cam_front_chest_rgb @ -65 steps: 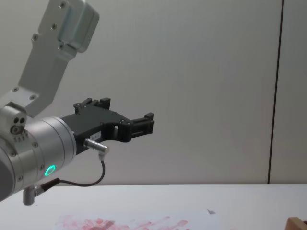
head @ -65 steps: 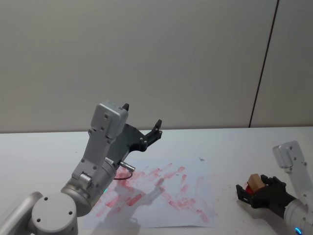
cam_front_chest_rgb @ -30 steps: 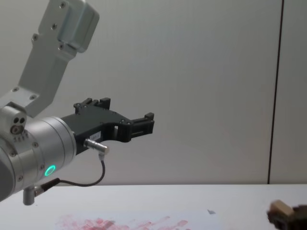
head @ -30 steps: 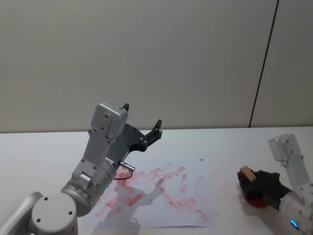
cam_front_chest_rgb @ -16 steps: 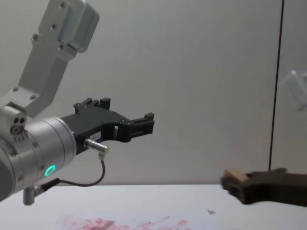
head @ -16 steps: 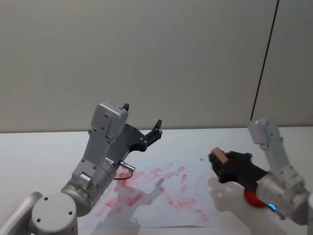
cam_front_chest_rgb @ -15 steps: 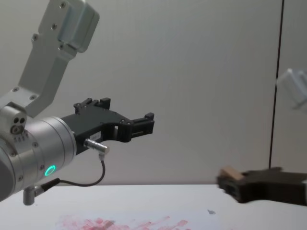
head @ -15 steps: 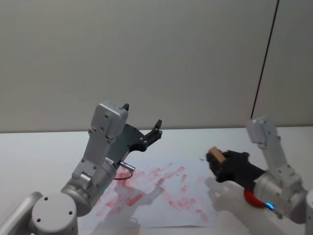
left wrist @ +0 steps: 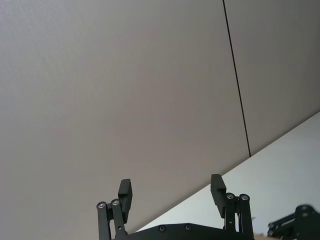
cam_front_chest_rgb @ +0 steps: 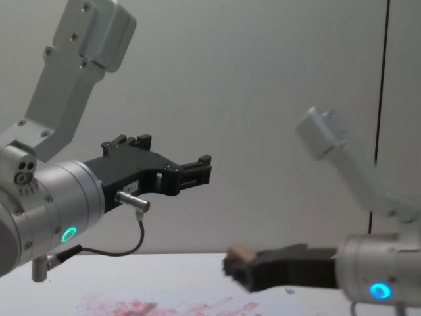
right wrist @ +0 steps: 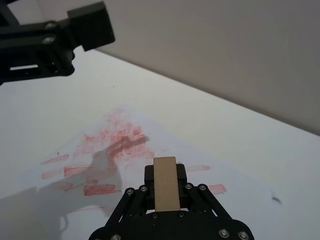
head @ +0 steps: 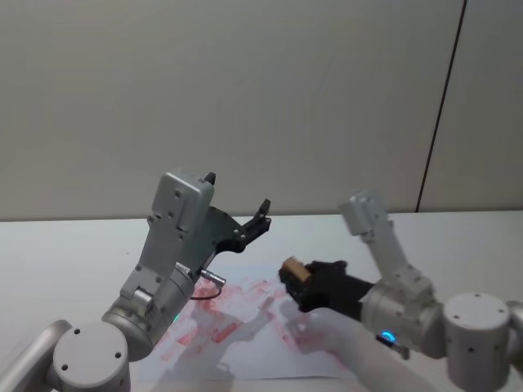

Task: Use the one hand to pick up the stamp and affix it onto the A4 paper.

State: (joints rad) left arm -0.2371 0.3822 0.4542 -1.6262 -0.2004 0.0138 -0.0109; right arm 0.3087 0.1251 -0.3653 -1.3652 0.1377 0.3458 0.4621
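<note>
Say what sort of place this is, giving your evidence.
Probably a robot test lab: a white table before a plain panelled wall, the A4 paper smeared with many red imprints, the right gripper holding the stamp over it, the left gripper raised idle.

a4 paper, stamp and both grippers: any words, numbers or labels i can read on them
None can be read.
A4 paper: smudgy red imprints, no legible characters.
stamp, held in the right gripper: plain wood, no marking showing.
left gripper: small pale label on its body, too small to read.
</note>
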